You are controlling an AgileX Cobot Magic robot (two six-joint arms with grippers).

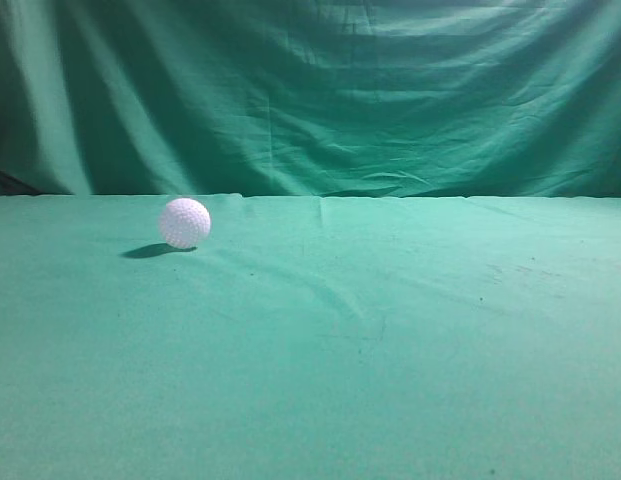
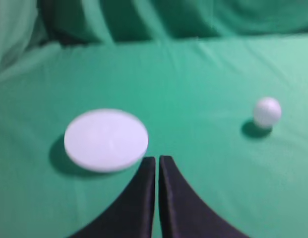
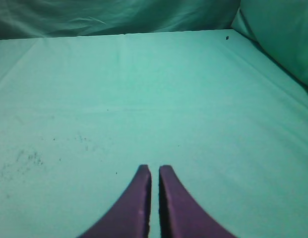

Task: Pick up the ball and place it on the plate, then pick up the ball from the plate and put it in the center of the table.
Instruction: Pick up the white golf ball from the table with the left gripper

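Your main risk is the ball (image 2: 267, 112) itself: it is round and lies free on the table (image 1: 390, 340), so if one finger touches it before the other, it will probably roll away over the green cloth. The cloth has soft wrinkles, and these may send the ball in a direction you do not expect. A second risk is at the plate (image 2: 105, 140): it looks flat with almost no rim, so I think a ball released there with any side motion can roll off it again.

The ball rests on the cloth to the right of the plate and well apart from it, a little farther from the left wrist camera than the plate is. In the exterior view only the ball shows; the plate is out of that view.

The left gripper (image 2: 157, 161) has its jaws nearly together, holding nothing, and its tips sit just beside the plate's near right edge. The right gripper (image 3: 154, 171) is also narrow and empty, above bare cloth.

The count: one ball, one plate, two grippers.
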